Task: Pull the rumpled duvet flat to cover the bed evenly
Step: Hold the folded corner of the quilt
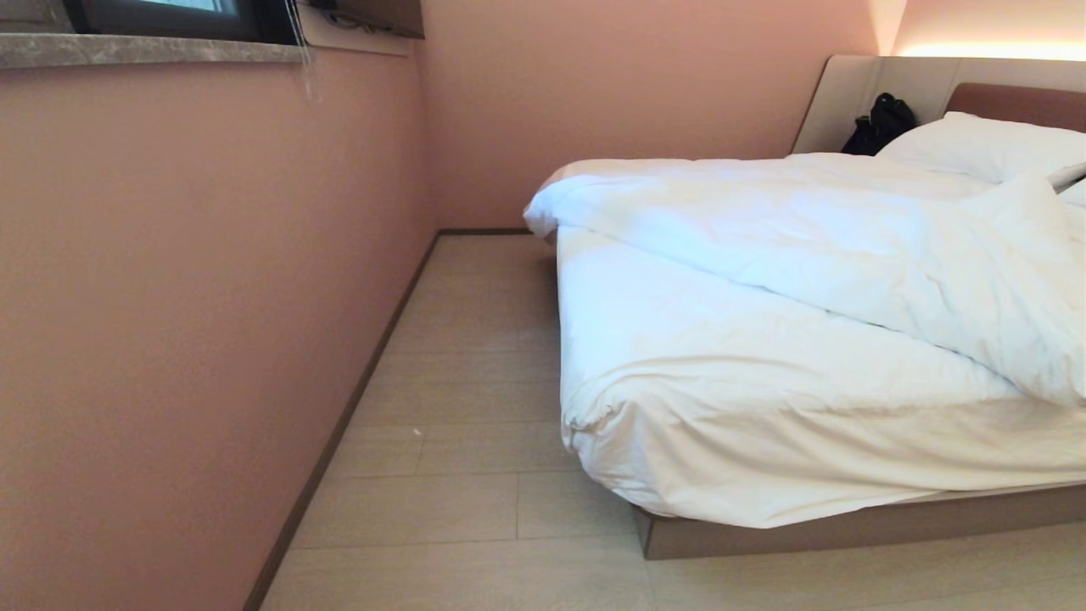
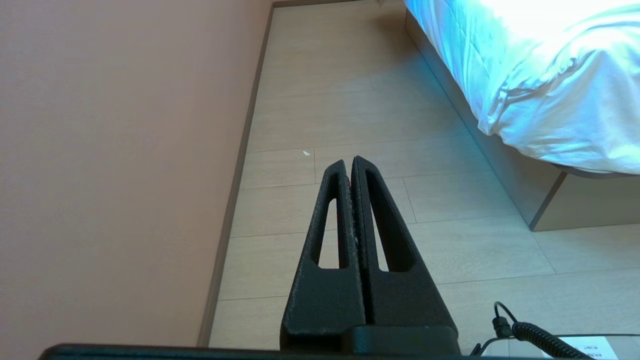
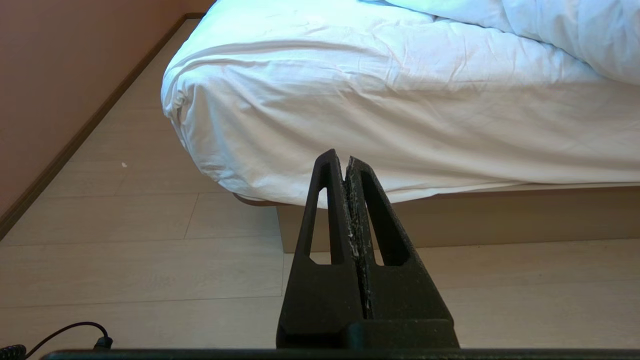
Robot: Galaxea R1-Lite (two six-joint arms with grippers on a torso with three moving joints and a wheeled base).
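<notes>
Bed (image 1: 764, 535) sits at right of the head view, foot corner nearest the camera, brown platform base showing under the white-sheeted mattress. Duvet (image 1: 814, 246) lies bunched across the upper part of the mattress, its folded edge running diagonally from the far-left side toward the near right; the foot end of the mattress is uncovered, with only the fitted sheet (image 1: 721, 373) showing there, wrinkled at the corner. A white pillow (image 1: 984, 144) rests at the head end against the beige and brown headboard (image 1: 857, 93), with a black bag (image 1: 881, 123) propped beside it. Pink wall (image 1: 187, 297) with a stone window sill (image 1: 144, 49) runs along the left, and pale wood floor (image 1: 458, 407) lies between wall and bed. Neither arm appears in the head view. Left gripper (image 2: 349, 162) hangs over the floor, off the bed's corner, jaws pressed together, holding nothing. Right gripper (image 3: 340, 157) points at the foot side of the mattress, apart from it, jaws likewise pressed together and empty. A coiled black cable (image 2: 530, 332) shows near the left wrist.
</notes>
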